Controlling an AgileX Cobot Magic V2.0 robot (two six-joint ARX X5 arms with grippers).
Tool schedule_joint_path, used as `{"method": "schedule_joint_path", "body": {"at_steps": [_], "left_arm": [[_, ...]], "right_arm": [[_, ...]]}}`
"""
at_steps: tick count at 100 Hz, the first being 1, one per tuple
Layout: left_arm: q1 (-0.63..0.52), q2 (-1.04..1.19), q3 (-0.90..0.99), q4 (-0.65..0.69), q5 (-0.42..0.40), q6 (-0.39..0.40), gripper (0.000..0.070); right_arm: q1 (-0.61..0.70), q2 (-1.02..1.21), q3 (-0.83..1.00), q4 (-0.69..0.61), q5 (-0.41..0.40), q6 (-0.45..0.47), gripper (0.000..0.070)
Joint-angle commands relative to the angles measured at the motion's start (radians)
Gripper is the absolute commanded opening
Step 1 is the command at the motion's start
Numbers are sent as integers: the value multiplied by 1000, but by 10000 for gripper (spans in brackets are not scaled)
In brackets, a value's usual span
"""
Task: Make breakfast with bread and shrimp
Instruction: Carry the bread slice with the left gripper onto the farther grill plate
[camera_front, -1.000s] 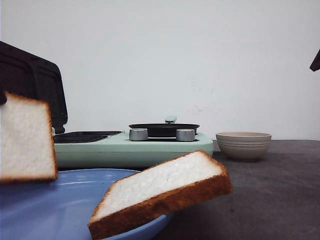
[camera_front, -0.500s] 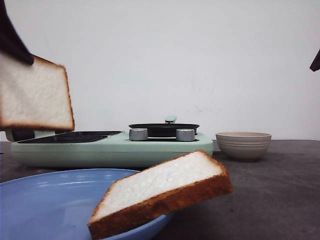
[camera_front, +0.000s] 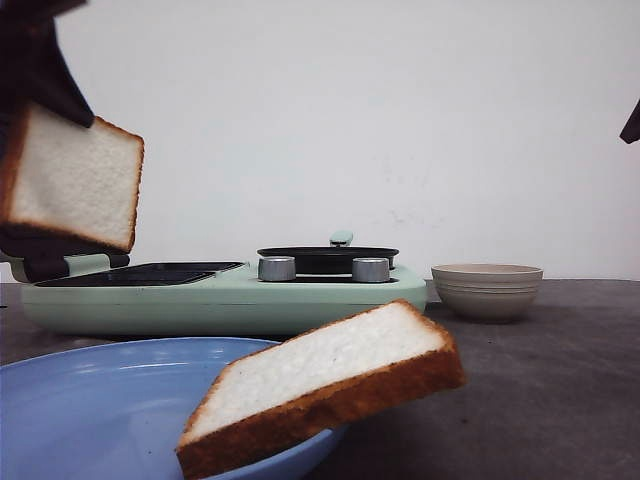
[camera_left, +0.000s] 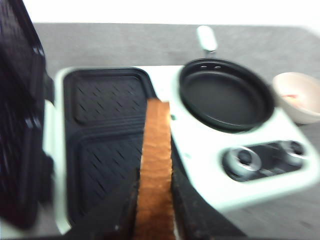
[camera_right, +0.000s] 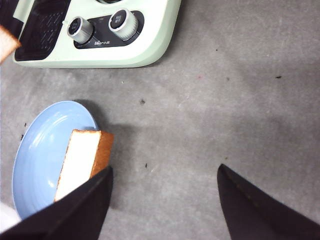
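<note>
Grey table: blue plate (camera_front: 90, 400) w/ bread slice (camera_front: 320, 385) on rim; left claw (camera_left: 152, 220) clamps 2nd slice (camera_front: 75, 180); right claw (camera_right: 165, 200) wide open.

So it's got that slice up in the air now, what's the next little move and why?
Probably lower the slice onto the grill plate. The left pincer holds it on edge above the open, ridged plate, whose lid is swung back. The second slice sits on the blue plate, and the right pincer hangs open beside it.
</note>
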Motion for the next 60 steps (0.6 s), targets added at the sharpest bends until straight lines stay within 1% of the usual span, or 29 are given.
{"method": "schedule_joint_path", "body": {"at_steps": [1,17,47,60], "left_arm": [[-1,47,54,36,-23,100,3],[12,195,182,70,-47,198,3],[43,474,425,69,-49,335,3],[44,580,512,69,-76,387,3]], "right_arm": [[4,6,15,9,-1,-16,411],[4,6,15,8,-1,-21,411],[4,6,15,5,0,-31,411],[4,6,15,5,3,-32,411]]}}
